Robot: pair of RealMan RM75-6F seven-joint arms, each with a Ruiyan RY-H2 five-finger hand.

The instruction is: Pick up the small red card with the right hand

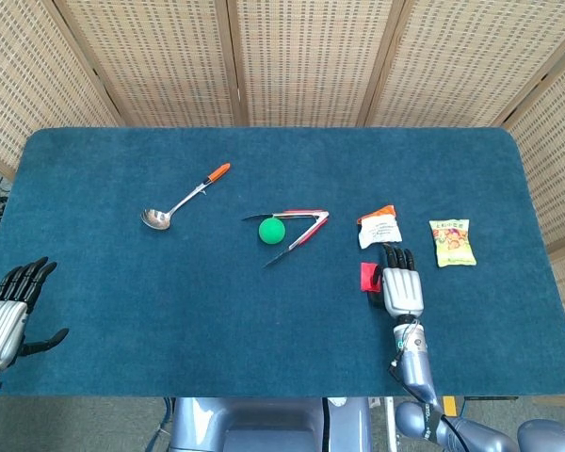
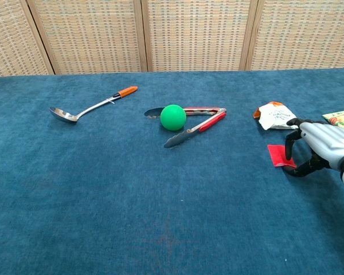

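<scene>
Red against the blue cloth, the small card (image 2: pixel 278 155) is lying on the table (image 1: pixel 264 311) toward the robot's right side, just in front of a white snack packet (image 1: pixel 379 228) and not far from a yellow snack bag (image 1: pixel 451 241). The right hand (image 1: pixel 401 282) is sitting right beside it, with its fingers (image 2: pixel 291 143) curving down over the card's near edge and the thumb reaching in underneath from the side. In the chest view the fingers are curled around the card's edge, but the card looks flat on the cloth, and I cannot tell whether they are actually pinching it or only closing toward it. So the approach seems to be done and the grasp is just forming; the lift is not yet showing. What is left, by my reading, is firming up the pinch on a thin card lying flush on carpet, then raising it clear.

At the table's near left corner the left hand (image 1: pixel 8 311) is hanging empty, fingers spread. A ladle (image 1: pixel 182 199), a green ball (image 1: pixel 272 231) and tongs (image 1: pixel 297 229) are lying well away from the card.
</scene>
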